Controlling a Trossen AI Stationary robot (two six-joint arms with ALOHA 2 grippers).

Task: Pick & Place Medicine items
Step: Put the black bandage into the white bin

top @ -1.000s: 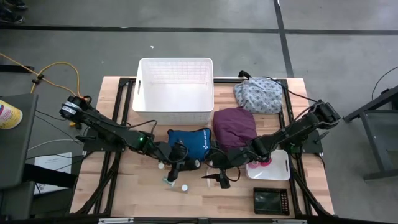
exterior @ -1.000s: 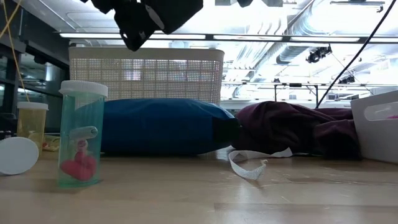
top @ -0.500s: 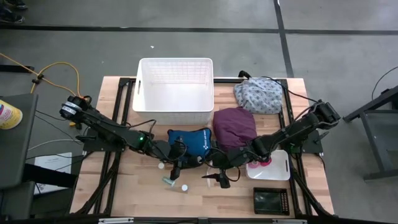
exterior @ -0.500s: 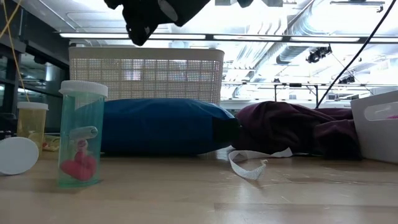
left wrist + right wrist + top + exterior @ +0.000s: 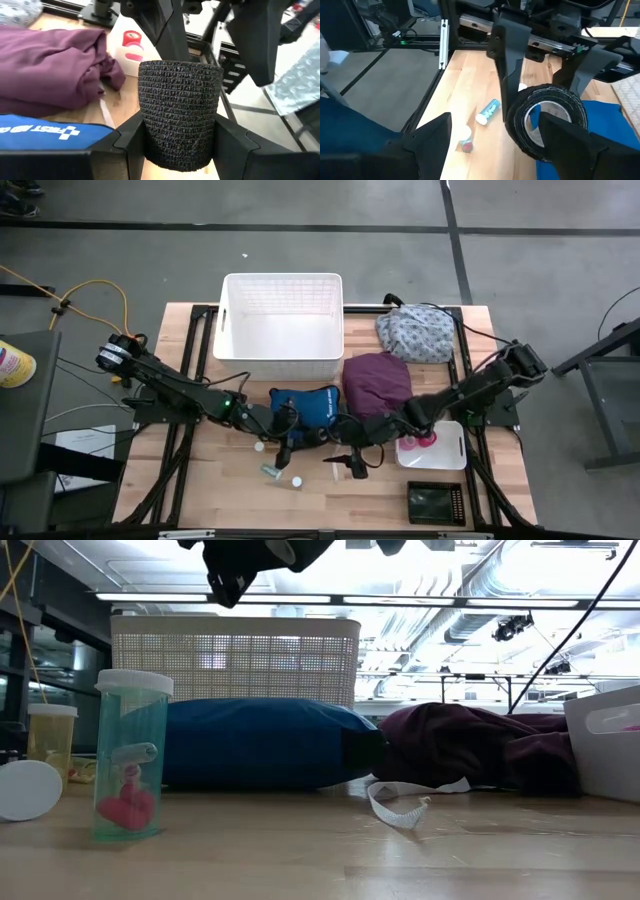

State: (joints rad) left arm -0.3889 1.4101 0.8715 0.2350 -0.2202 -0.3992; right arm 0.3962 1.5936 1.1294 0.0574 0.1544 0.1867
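Left end effector (image 5: 180, 137) clamped on black bandage roll (image 5: 179, 110), lifted above counter (image 5: 200, 480) mid-front, over blue pouch (image 5: 305, 405). Right end effector (image 5: 352, 463) spread wide, empty, just beside. We keep roll level, ready for right arm to take.

Rough, woven black bandage roll (image 5: 179, 112), matt; pale wood desk (image 5: 330, 850) with a slight sheen; clear greenish plastic vial (image 5: 130, 755); perforated white plastic basket (image 5: 282, 327); soft purple cloth bundle (image 5: 50, 70)
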